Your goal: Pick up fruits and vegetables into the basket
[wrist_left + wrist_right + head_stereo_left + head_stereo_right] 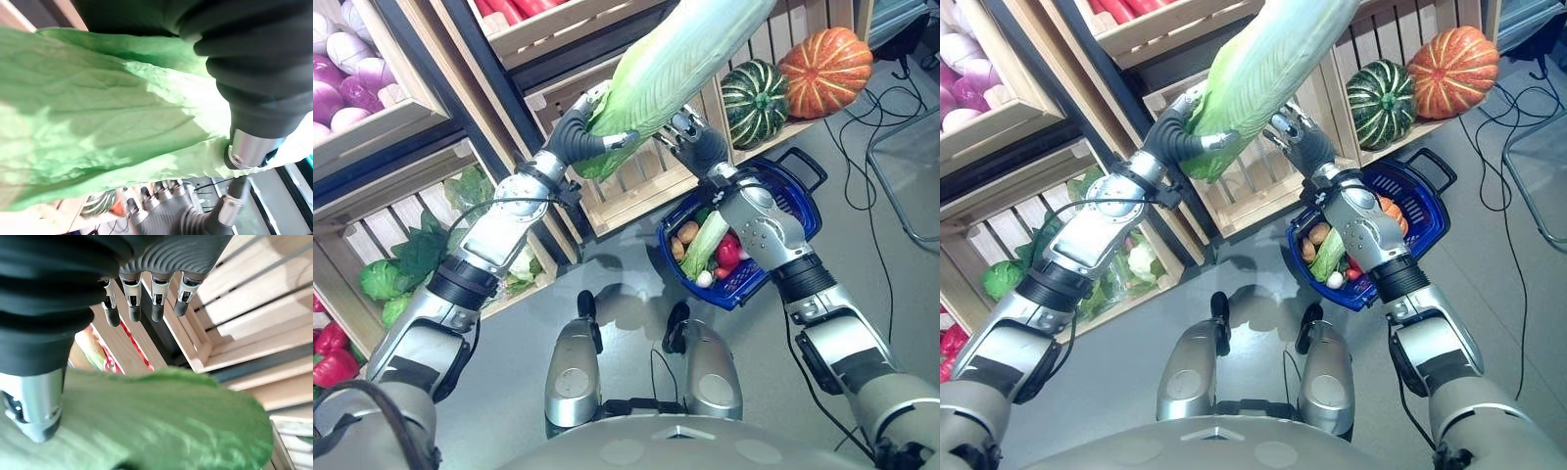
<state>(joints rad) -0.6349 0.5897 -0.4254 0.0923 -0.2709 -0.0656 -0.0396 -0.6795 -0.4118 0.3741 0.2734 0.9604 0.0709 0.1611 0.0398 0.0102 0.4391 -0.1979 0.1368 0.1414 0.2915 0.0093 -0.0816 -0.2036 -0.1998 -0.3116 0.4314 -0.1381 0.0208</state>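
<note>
Currently the left hand (576, 135) is curled round the lower end of a long pale-green cabbage (675, 64), thumb across its front, holding it raised in front of the wooden crates (636, 186). The leafy head slants up toward the top of the head views. In the left wrist view the thumb (249, 147) presses into the crinkled green leaf (107, 122).

Right hand (697, 142) sits just beside the cabbage, on its right side. In its own wrist view the fingers (133, 303) are straight and spread apart from the thumb (34, 406), whose tip lies against the leaf; nothing is grasped.

Blue basket (803, 191) stands on the grey floor (862, 274) below the right forearm, handle folded back. Inside it: a potato (688, 232), a pale green stalk (705, 245), something red (728, 252).

Striped green squash (754, 101) and orange pumpkin (825, 70) sit side by side in the right-hand crate. Purple onions (342, 78) in the upper left crate, leafy greens (411, 259) in the lower left one.
</note>
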